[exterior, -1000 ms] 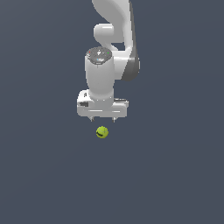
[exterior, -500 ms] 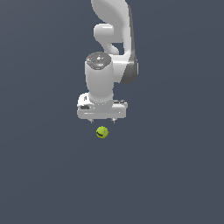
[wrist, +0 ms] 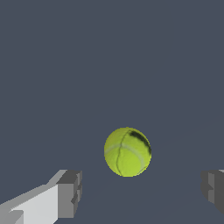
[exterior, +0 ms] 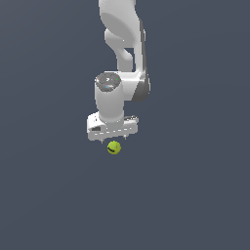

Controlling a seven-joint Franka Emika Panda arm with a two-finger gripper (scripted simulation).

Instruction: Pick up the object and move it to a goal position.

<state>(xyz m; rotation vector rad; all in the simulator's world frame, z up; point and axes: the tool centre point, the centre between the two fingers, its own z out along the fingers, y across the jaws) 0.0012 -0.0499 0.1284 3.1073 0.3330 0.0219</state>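
The main risk is a nudge: the ball [wrist: 127,152] is round and free on the bare grey surface [exterior: 195,195], so a fingertip landing on its curve instead of beside it would likely send it rolling clear. The fingers [wrist: 70,193] are spread wide, gripping nothing. The ball sits between their lines but ahead of the tips, seemingly below them, though height is hard to judge.

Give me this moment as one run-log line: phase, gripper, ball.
phase: approach, pre-grasp | gripper: open, above ball, no contact | ball: on surface, between the spread fingers' line, not gripped | lift: not yet done
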